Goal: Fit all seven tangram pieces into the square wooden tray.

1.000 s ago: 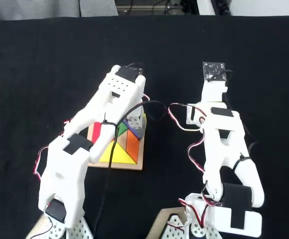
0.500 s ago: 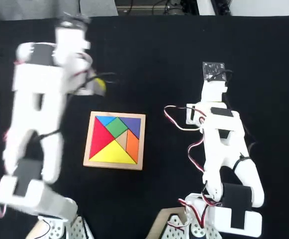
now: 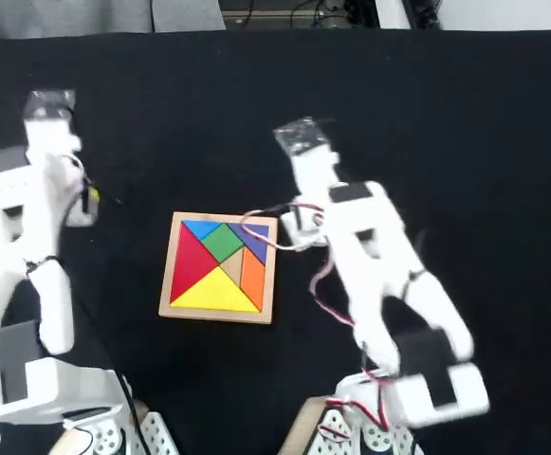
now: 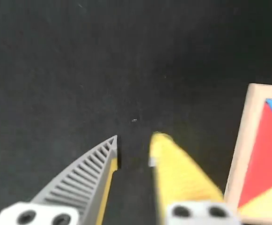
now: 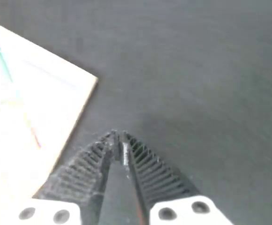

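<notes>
- Step in hand: you appear to be at the final check. The square wooden tray (image 3: 216, 317) lies flat on the black tabletop (image 3: 465, 114) between the two arms. Every coloured one of the tangram pieces (image 3: 192, 265) you can see sits inside its rim.
- Left arm (image 3: 28, 246): it stands tall at the left side, well apart from the tray, with its wrist turned down toward the tabletop.
- Left end effector (image 4: 133, 138): the fingers are parted by a narrow gap with nothing between them, and bare tabletop shows through. The tray rim is near but not touching.
- Tray contents: red, yellow, orange, green, blue and purple make six. The tan triangle (image 3: 231, 274) at the centre is either a seventh piece or bare tray floor, and you cannot tell which from here.
- Right arm (image 3: 370, 246): it leans in from the right, with its wrist near the tray's far right-hand corner.
- Right end effector (image 5: 119, 136): the fingers are pressed together and hold nothing, just beside a tray corner and over the tabletop.
- Next move, as a judgement: confirm the tan triangle first.
  - If it is a piece, the task looks done and both arms can be parked.
  - If it is a gap, you need to find the missing piece.
  - Either way, keep the right end effector from nudging the tray corner.
</notes>
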You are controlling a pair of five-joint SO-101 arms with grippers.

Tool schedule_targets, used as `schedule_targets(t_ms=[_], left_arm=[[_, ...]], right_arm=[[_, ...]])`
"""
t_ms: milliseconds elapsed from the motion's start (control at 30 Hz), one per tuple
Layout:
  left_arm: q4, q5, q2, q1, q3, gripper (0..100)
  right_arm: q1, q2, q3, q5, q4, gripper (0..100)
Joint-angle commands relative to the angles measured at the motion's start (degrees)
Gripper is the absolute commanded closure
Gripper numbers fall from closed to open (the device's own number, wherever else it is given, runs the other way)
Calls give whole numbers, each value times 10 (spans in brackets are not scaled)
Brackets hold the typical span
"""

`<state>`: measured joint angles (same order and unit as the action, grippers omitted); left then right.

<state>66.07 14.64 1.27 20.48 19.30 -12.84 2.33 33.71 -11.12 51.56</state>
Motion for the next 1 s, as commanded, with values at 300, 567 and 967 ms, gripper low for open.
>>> schedule_targets(t_ms=[300,567,967], left_arm=[[-149,-49,33,-72,198,934],[-110,-47,28,-95,215,934],[-100,-50,34,-80,127,934]], right_arm=[[-43,-175,-175,8,29,988],[-55,-225,-238,8,33,988],[-18,-68,-237,7,105,988]])
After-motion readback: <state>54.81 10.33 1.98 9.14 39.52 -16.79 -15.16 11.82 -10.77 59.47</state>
